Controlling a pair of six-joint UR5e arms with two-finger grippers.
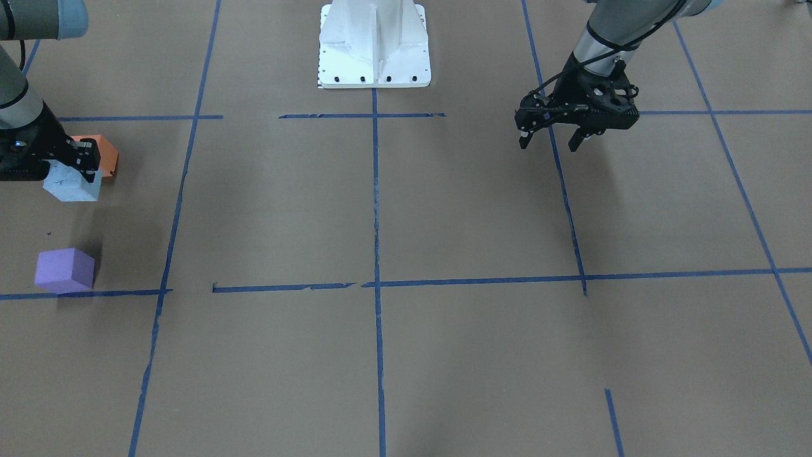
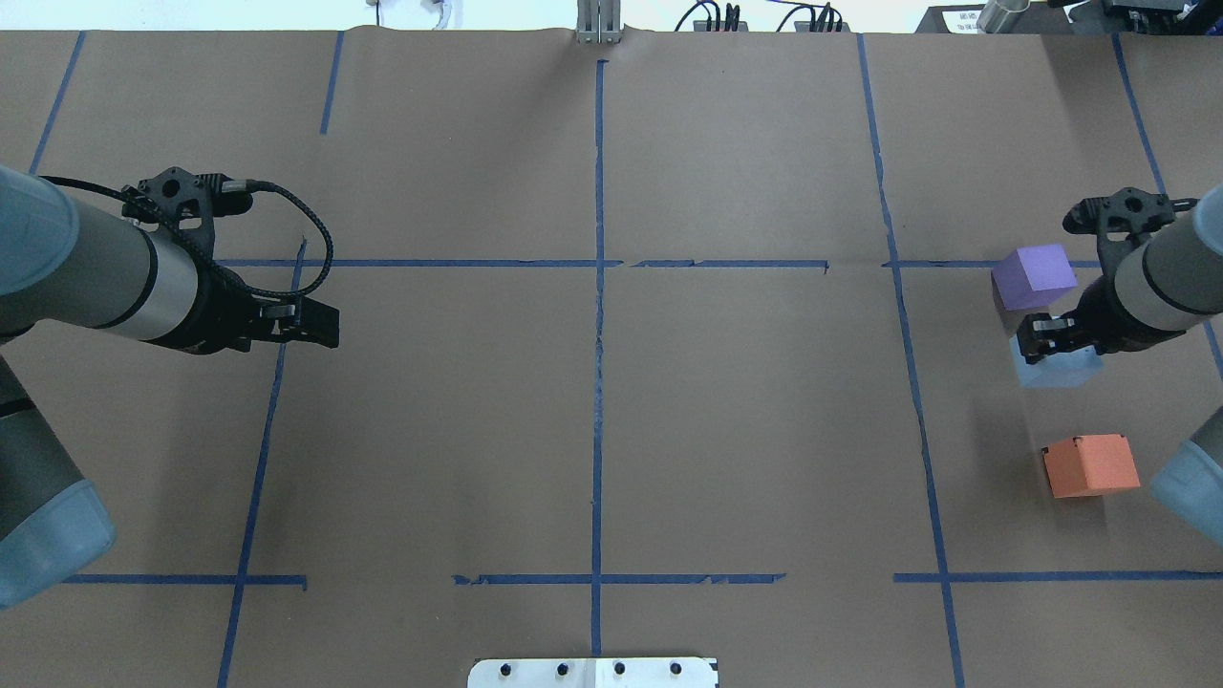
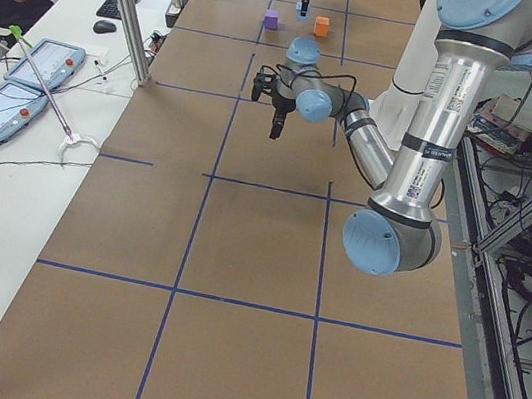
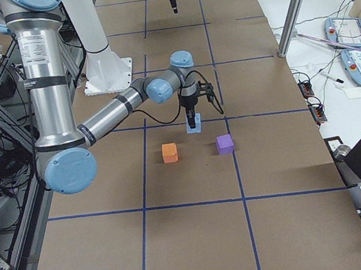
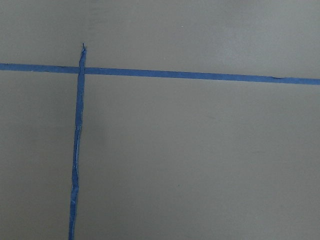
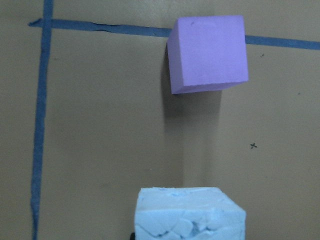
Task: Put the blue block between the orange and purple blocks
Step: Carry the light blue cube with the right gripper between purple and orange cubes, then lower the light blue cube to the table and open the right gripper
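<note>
Status check, placement step.

Task object: the blue block (image 2: pixel 1062 371) is in the right gripper (image 2: pixel 1041 339), at the right of the table (image 2: pixel 745 430) as the overhead view shows it. The jaws appear closed on its upper part. The fingers themselves are outside the right wrist view, which has the block's chipped top face at bottom centre.

Position: in the overhead view the blue block lies on the line between the purple block (image 2: pixel 1034 275), on the far side, and the orange block (image 2: pixel 1091 465), on the near side. Overhead it looks nearer the purple one, while the front view puts it nearer the orange one. I judge from that mismatch that the block is off the table, over the gap. The right gripper's height above the table confirms it.

Left gripper (image 1: pixel 550 138): fingers spread apart and empty, hanging above the paper well away on the left. Its wrist camera shows only blue tape lines (image 5: pixel 150 74).

Progress, my estimate:
- Done: pick-up and carry to the gap.
- Left: lower it, let go, and lift clear without nudging either neighbour.

The gap looks wide enough for one block with room to spare.

Writing and labels:
- None on any of the three blocks.
- Each arm carries a printed label strip (image 3: pixel 455 83) on its tube, too small to read in the side views.
- A small cross mark (image 6: pixel 253 145) sits on the paper near the purple block; it is not text.
</note>
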